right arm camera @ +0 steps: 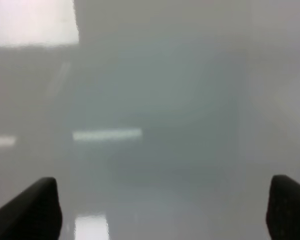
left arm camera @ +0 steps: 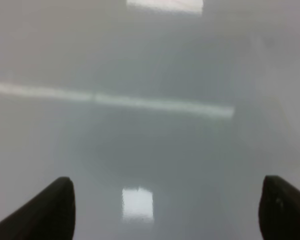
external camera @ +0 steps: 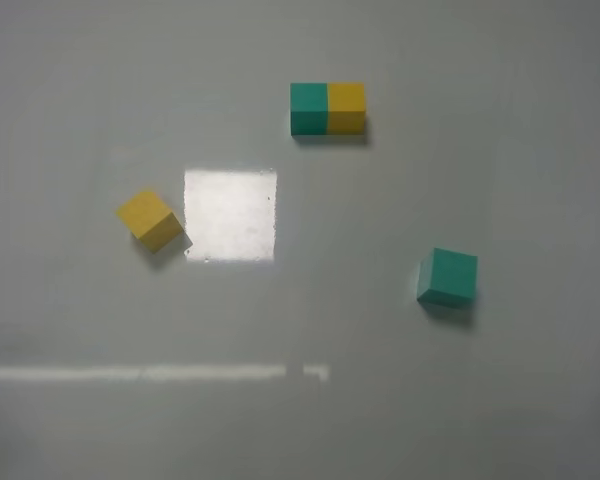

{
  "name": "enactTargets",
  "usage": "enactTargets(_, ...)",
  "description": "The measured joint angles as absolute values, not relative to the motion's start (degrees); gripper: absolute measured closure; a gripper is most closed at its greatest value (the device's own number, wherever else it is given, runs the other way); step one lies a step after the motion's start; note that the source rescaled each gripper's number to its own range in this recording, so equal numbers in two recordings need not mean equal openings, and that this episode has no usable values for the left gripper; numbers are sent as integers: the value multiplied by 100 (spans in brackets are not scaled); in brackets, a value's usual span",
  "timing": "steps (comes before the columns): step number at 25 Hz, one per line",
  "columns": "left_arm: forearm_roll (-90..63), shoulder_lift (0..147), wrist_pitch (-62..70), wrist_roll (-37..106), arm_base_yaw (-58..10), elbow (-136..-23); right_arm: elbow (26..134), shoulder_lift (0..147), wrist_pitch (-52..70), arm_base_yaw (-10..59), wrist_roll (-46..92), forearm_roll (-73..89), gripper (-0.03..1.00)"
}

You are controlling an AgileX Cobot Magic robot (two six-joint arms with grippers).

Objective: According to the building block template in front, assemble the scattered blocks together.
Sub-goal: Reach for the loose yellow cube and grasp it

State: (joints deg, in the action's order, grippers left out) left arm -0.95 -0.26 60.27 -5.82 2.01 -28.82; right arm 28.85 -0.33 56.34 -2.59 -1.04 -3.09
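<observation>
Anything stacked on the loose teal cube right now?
No. The teal cube has a bare top face; it sits alone on the table. Its underside is hidden.

Dim overhead light on a glossy table [external camera: 500,420], with a bright square glare patch [external camera: 230,214]. Shadows are short and soft. Both wrist views are hazy; glare streaks [left arm camera: 160,104] lie ahead of the blurred left gripper [left arm camera: 165,212] and right gripper [right arm camera: 165,212].

My two dark jaws stand wide apart at the frame's lower corners, with only the grey bench [right arm camera: 155,90] showing between them. The bench is glossy and blurred, and carries a bright square reflection [right arm camera: 35,22] and a pale strip [right arm camera: 107,134].
</observation>
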Motion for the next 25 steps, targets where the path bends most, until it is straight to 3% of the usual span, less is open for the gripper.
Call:
enactTargets(7,-95,-26,6027,-582,201,-2882,3109,526,5619,-259,474,-93,1)
enactTargets(16,-95,-26,6027,-582,201,-2882,5128,3495,5914,-209,2498,446,-3)
enactTargets(20,-95,-26,6027,-582,201,-2882,6178,4476,5895,430,2939,478,-3)
enactTargets(25,-95,-26,6027,-582,201,-2882,7397,5655,5895,1863,2769,0,-3)
